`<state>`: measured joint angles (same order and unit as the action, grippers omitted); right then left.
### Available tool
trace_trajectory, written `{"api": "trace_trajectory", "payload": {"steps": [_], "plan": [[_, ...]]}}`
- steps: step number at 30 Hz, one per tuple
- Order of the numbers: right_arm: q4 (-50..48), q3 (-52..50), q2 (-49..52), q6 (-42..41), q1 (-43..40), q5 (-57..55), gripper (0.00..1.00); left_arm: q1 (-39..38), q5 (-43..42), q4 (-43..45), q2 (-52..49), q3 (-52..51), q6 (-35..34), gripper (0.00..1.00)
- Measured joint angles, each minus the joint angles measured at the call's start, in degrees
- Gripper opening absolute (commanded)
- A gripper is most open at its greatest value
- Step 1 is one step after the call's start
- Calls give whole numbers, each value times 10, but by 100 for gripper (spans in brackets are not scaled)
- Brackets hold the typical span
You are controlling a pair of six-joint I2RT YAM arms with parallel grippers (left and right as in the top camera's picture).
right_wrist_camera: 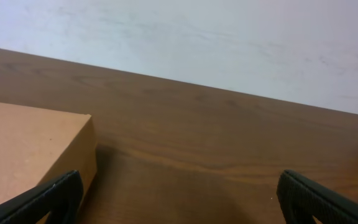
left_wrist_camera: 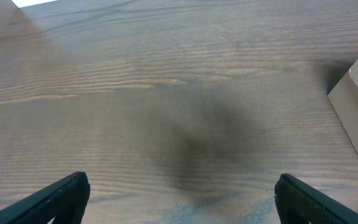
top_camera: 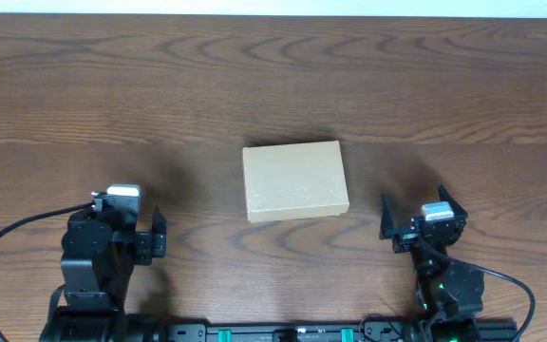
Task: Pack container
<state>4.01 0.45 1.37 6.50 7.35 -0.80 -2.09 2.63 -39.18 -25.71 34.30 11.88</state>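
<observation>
Watching remotely, I see my left claw (left_wrist_camera: 179,194) and right claw (right_wrist_camera: 179,194) both spread, with the closed box (top_camera: 295,180) on the bench (top_camera: 160,95) ahead, between them.

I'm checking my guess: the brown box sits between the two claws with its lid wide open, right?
Not quite. The box does sit between the left claw and the right claw, but it is closed flat, not wide open. The overhead view shows it.
</observation>
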Motion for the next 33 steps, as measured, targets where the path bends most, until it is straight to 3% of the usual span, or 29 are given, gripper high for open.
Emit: {"api": "trace_trajectory", "payload": {"steps": [33], "plan": [[0,0,0,0,-2,0,99,0,-3,-12,0,0,0,95]]}}
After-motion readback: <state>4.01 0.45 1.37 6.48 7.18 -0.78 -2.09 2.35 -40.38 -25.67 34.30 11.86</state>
